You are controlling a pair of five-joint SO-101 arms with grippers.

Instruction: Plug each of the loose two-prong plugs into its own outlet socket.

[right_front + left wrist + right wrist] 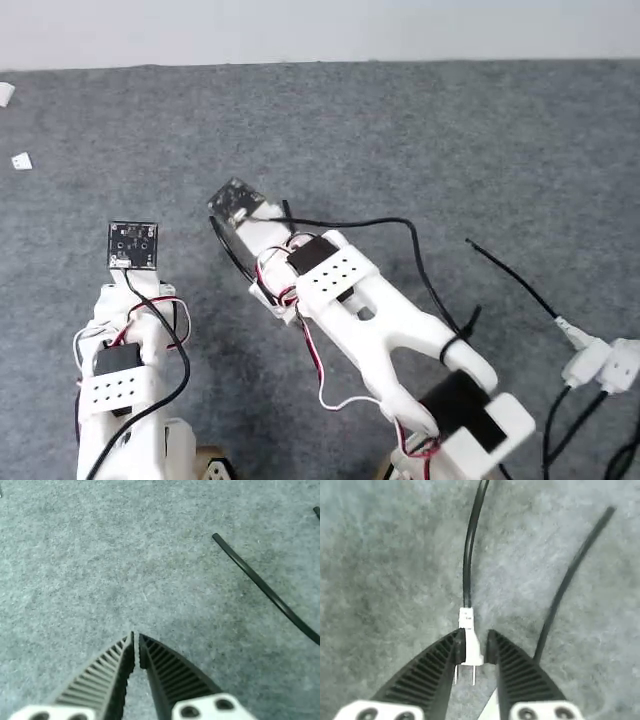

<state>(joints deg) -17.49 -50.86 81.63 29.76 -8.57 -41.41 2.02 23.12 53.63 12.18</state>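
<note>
Right gripper is clamped on a white plug, prongs toward the wrist, with its black cord running away over the grey bench. Left gripper is narrow, tips almost touching, holding nothing. Sockets lie near right.

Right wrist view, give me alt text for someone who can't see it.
The right gripper clamps a small white two-prong plug, with the prongs pointing back toward the camera. The plug's black cord runs away across the grey table covering, and a second black cable lies loose beside it.
</note>
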